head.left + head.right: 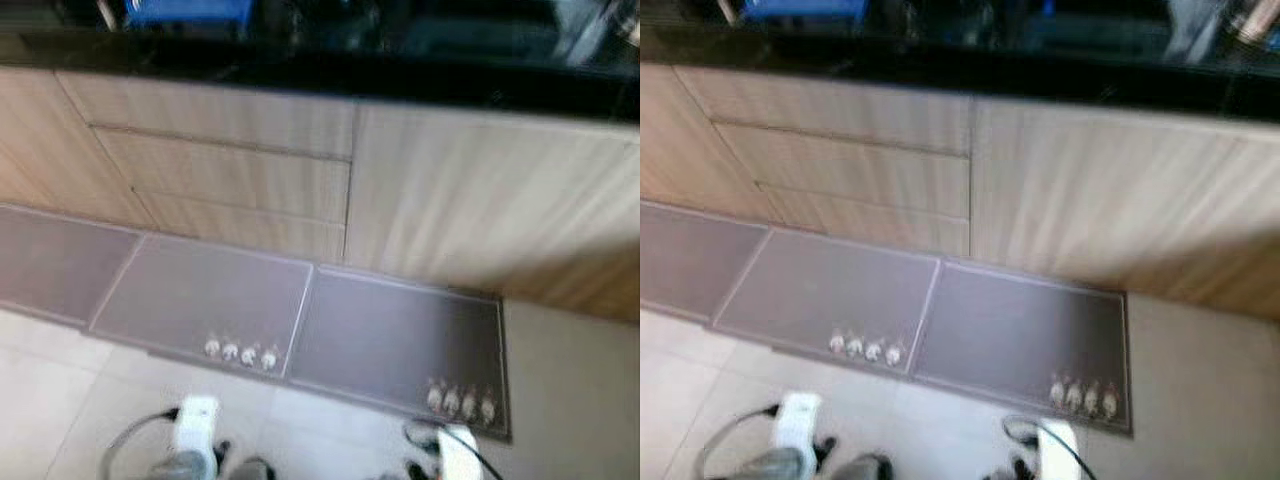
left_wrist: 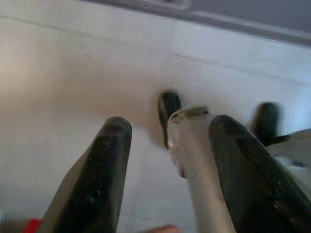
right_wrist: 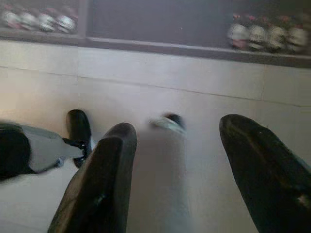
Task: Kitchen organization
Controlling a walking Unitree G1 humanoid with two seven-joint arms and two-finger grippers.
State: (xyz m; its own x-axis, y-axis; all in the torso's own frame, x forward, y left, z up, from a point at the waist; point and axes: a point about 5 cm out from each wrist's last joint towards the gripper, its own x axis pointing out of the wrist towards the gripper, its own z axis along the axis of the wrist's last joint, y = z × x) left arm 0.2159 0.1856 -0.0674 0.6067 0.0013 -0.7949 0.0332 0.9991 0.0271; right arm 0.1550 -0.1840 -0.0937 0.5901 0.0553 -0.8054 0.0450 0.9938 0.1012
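I see pale wood-grain cabinets [image 1: 480,190], with three stacked drawers [image 1: 230,170] at left, beneath a black countertop [image 1: 400,85]. Grey mats [image 1: 400,335] bearing small printed figures lie along the cabinet base on a pale tiled floor [image 1: 570,400].

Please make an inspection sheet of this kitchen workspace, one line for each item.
Surface: pale tiled floor with grey mats before the cabinets.
Job's things: wooden drawers shut; dark countertop carries blurred items, one blue.
Clutter: nothing seen on the floor.
Hands: left hand and right hand both open, empty, hanging low over the tiles.
Cables: thin loops near each wrist.
Surroundings: small repeated print on the mat edges.
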